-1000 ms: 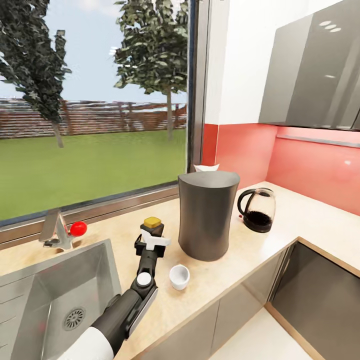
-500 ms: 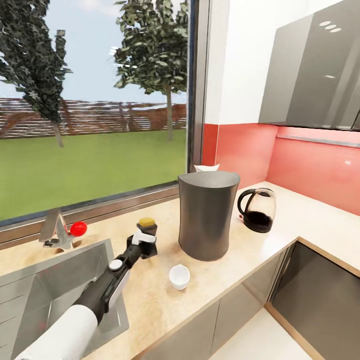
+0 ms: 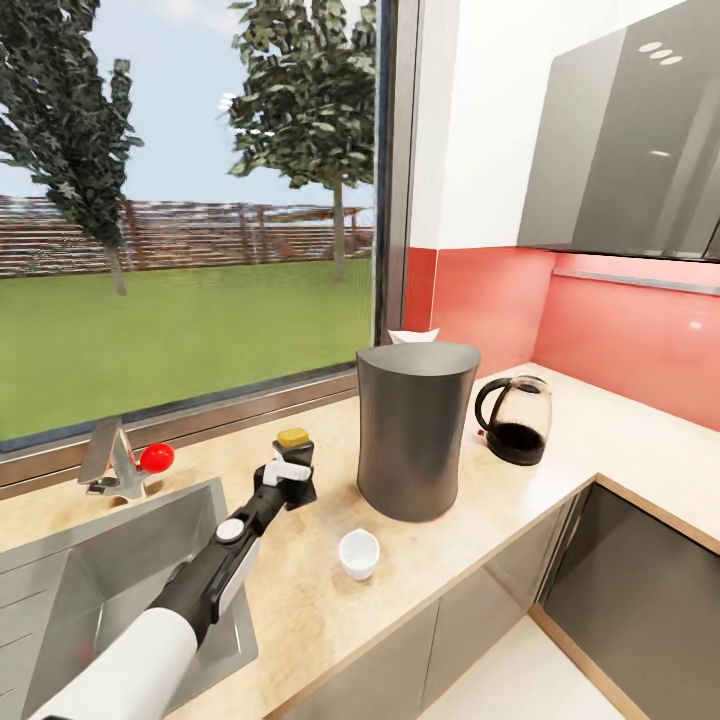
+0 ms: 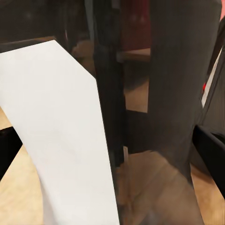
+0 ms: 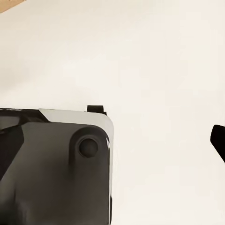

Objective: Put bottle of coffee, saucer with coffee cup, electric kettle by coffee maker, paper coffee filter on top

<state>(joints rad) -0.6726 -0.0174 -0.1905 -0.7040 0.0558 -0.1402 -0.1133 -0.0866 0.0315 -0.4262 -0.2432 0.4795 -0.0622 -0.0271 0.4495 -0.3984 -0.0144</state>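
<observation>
A kitchen countertop (image 3: 620, 440) under a wide window is seen from the head view. The left gripper (image 3: 288, 478) is held low over the counter, closed around the bottle of coffee (image 3: 294, 450), a squat dark brown bottle with a yellow cap. In the left wrist view the dark bottle is seen pressed close between the fingers (image 4: 61, 140), so the grip is judged to be firm.

Over the last second the bottle has been carried away from the front edge and toward the window, and it has been lowered. Between half a second ago and now it has barely moved. It is now set just left of the coffee maker (image 3: 413, 430), near it but apart (whether its base already touches the counter cannot be told). The placing step is therefore judged nearly done, with only the release left.

A white paper coffee filter (image 3: 412, 336) is seen on top of the coffee maker. The coffee cup (image 3: 358, 553) stands on the bare counter in front of it, with no saucer under it. The electric kettle (image 3: 516, 420) stands just to the right.

In the right wrist view a dark rounded body over a pale surface is seen; the right gripper's opening cannot be told.
</observation>
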